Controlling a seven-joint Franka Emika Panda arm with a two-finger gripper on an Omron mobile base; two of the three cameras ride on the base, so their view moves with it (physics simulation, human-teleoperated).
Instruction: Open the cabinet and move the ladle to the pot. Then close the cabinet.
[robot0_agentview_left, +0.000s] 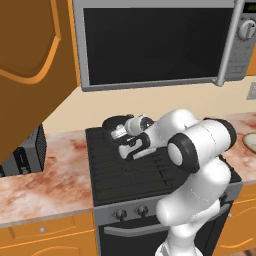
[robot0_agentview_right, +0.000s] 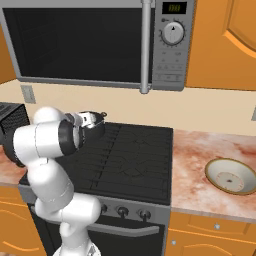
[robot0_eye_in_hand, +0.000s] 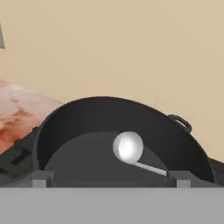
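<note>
- Two dark finger tips of my claw (robot0_eye_in_hand: 109, 178) stand wide apart, clamped on nothing; the small silvery ladle (robot0_eye_in_hand: 129, 148) lies just ahead, inside the round dark pot (robot0_eye_in_hand: 65, 127).
- I'd judge release done: I lift straight back, clear of the rim.
- Orange-wood cabinet door (robot0_agentview_left: 27, 65) hangs open, up and well aside; I close it next.

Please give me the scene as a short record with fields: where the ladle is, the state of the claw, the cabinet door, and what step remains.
ladle: lying inside the pot, bowl up, handle toward the rim
pot: on the back left of the black stove
claw: open, holding nothing, just above the pot
cabinet: door stands open, above the toaster
remaining step: close the cabinet
</note>
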